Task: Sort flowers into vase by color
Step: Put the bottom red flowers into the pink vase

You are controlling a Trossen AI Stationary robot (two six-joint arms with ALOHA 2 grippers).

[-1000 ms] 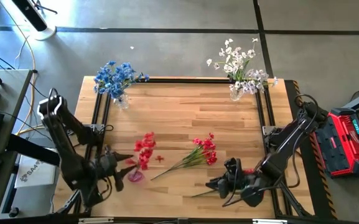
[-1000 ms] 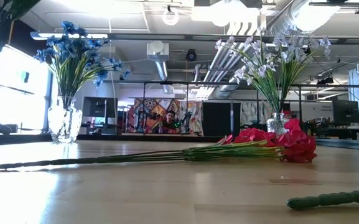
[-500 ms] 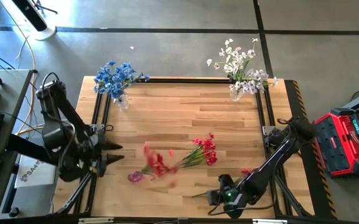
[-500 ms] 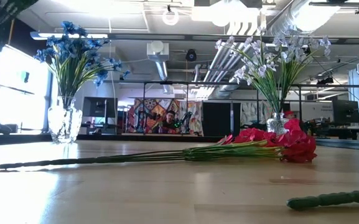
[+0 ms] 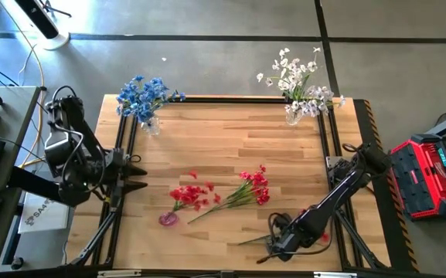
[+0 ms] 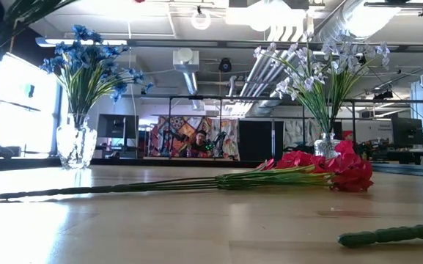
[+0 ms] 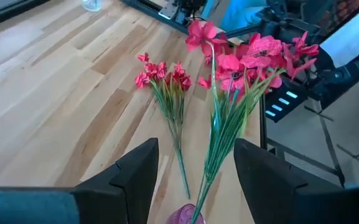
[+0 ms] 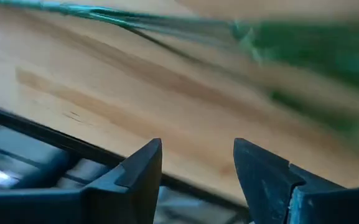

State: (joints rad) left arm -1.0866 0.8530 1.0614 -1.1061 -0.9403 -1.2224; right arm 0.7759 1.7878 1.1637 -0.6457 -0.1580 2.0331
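Note:
A red spray (image 5: 188, 193) stands with its stem in a small purple vase (image 5: 168, 219) and leans over the table. In the left wrist view its blossoms (image 7: 254, 56) show above the vase (image 7: 186, 216). A second red spray (image 5: 242, 189) lies flat on the wood. My left gripper (image 5: 141, 177) hovers open at the table's left edge, pointing at both. My right gripper (image 5: 271, 245) points down, open, near the front edge beside a loose green stem (image 5: 250, 240). The right wrist view shows nothing between its fingers (image 8: 135, 171).
A glass vase of blue flowers (image 5: 145, 96) stands at the far left corner and one of white flowers (image 5: 300, 89) at the far right. A black frame rail (image 5: 230, 99) borders the table. Bare wood lies between the two far vases.
My left gripper has drawn back from the purple vase toward the table's left edge and risen. The red spray in that vase has swung over and now leans toward the right. My right gripper has sunk toward the front edge and tipped to point down.

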